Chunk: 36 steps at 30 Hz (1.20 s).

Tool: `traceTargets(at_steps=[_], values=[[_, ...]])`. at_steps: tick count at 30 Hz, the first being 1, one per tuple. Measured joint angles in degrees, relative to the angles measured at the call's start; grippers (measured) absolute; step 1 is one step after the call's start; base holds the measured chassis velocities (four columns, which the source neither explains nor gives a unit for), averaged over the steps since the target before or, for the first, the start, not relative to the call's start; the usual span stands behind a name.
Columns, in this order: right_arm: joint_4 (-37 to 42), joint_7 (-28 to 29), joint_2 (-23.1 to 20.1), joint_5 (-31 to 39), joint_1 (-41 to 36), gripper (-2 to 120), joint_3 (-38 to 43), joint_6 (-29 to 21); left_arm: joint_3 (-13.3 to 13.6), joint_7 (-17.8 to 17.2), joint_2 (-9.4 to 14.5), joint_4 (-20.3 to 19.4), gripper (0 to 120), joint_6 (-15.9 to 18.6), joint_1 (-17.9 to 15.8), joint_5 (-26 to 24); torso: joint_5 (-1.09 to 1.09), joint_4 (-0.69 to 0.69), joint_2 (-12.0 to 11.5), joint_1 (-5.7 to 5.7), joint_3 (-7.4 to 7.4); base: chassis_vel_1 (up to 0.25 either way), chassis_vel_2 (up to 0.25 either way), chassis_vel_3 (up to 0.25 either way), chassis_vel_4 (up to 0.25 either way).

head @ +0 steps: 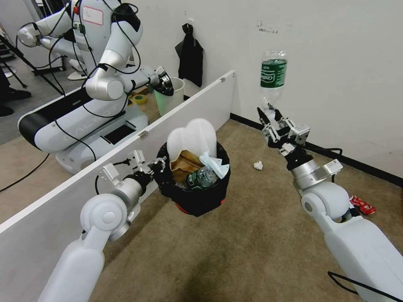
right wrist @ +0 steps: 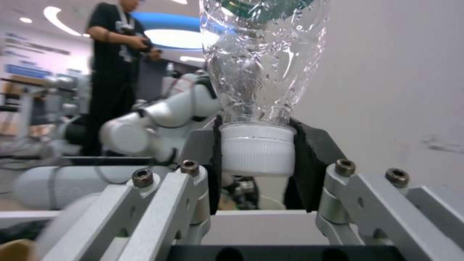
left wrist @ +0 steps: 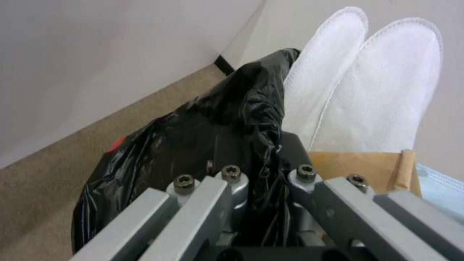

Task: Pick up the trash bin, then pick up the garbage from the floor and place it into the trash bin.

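My left gripper (head: 158, 164) is shut on the rim of the trash bin (head: 194, 197), holding the red, black-bagged bin above the carpet floor (head: 252, 235). In the left wrist view the bag (left wrist: 203, 130) is pinched between the fingers. Inside the bin stand white slippers (head: 194, 134), a brown paper bag (head: 183, 162), a blue mask (head: 214, 163) and a green-label bottle (head: 200, 178). My right gripper (head: 272, 121) is raised to the bin's right, shut on the white cap (right wrist: 257, 149) of an upside-down clear bottle (head: 273, 77). A white paper wad (head: 258, 165) and a crumpled red wrapper (head: 363, 205) lie on the floor.
A low white partition (head: 126, 147) runs diagonally just behind the bin. Beyond it stand another white robot (head: 96, 79) and a pale bucket (head: 170, 95). A white wall with black baseboard (head: 357, 163) closes the right side. Open carpet lies in front.
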Motion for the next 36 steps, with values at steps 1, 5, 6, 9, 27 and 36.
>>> traceTargets(at_steps=[1,5,6,9,27,36], values=[[0.41,-0.82,-0.20,0.41,-0.05,29,-0.44,0.00,0.15,-0.04,-0.13,0.08,4,0.04,-0.11,-0.14,0.00,0.00,0.00,0.00,0.00,0.000,0.000,0.000,0.000],[1.01,-2.12,-0.55,1.25,-0.02,29,-1.24,-0.17,0.48,-0.04,-0.24,0.25,4,0.06,-0.16,-0.25,0.00,0.00,0.00,0.00,0.00,0.000,0.000,0.000,0.000],[1.37,-3.34,-0.88,1.83,0.23,29,-2.12,-0.30,0.78,0.08,-0.41,0.38,4,0.08,-0.15,-0.40,0.00,0.00,0.00,0.00,0.00,0.000,0.000,0.000,0.000],[1.90,-5.57,-1.35,3.07,0.75,29,-3.63,-0.40,1.20,0.35,-0.86,0.62,4,0.12,-0.17,-0.52,0.00,0.00,0.00,0.00,0.00,0.000,0.000,0.000,0.000],[3.51,-11.24,-3.50,7.55,0.53,29,-8.02,-1.53,2.92,0.99,-1.89,1.65,4,0.20,-0.57,-0.12,0.00,0.00,0.00,0.00,0.00,0.000,0.000,0.000,0.000],[4.48,-10.14,-5.23,9.96,-0.36,29,-10.90,-2.24,2.68,1.20,-1.93,1.87,4,0.09,-0.96,0.14,0.00,0.00,0.00,0.00,0.00,0.000,0.000,0.000,0.000]])
